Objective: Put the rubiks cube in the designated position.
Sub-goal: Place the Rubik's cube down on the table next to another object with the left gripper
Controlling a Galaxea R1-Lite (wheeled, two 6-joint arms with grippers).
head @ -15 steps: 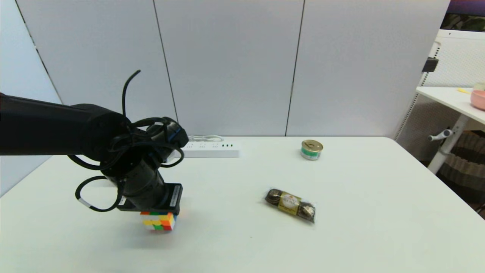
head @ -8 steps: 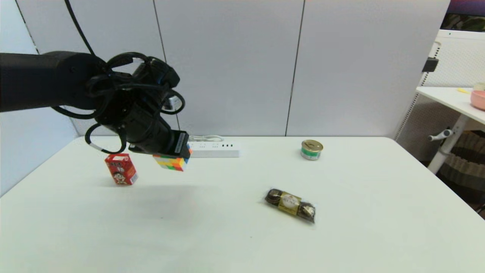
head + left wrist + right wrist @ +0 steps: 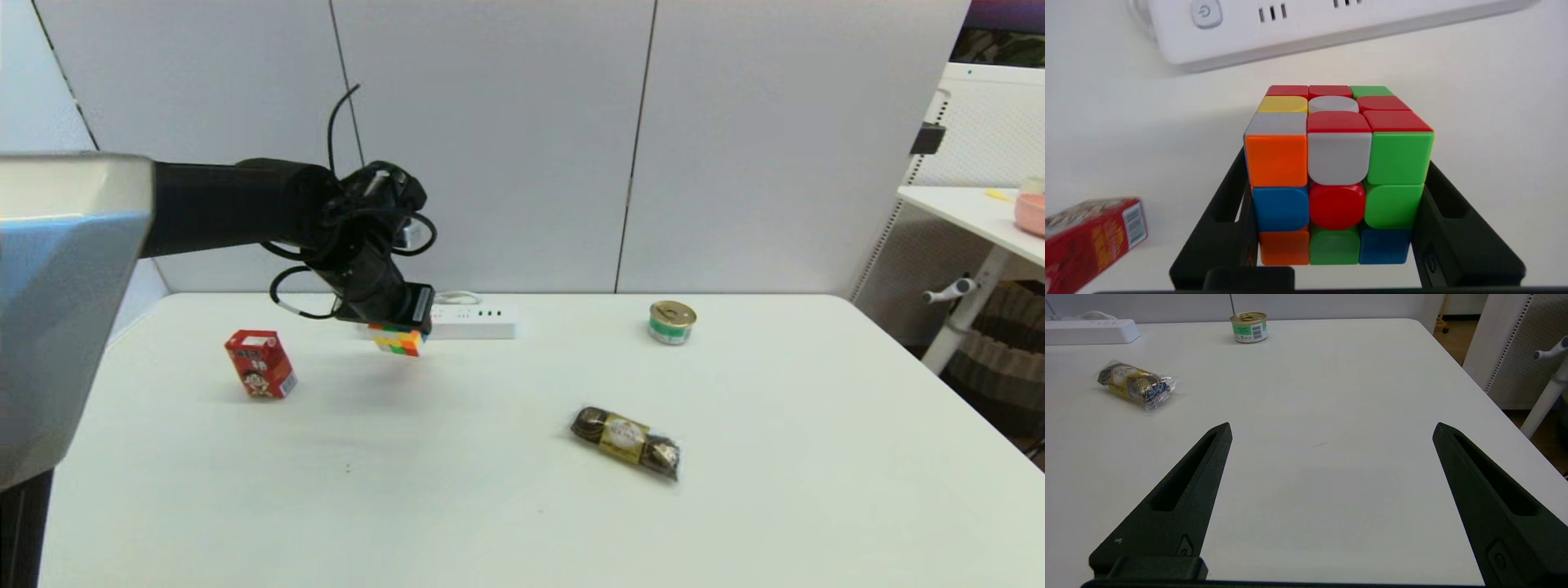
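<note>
Left arm stretched out across my tabletop, left gripper tipped down, jaws squeezing the rubiks cube in the air by the power strip, right gripper jaws wide apart.

carton left, cube before power strip

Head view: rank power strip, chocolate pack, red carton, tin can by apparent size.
1. power strip, partly hidden behind the left gripper holding the rubiks cube
2. chocolate pack
3. red carton
4. tin can, though it sits farther back

head high; wrists low (table shared)
</note>
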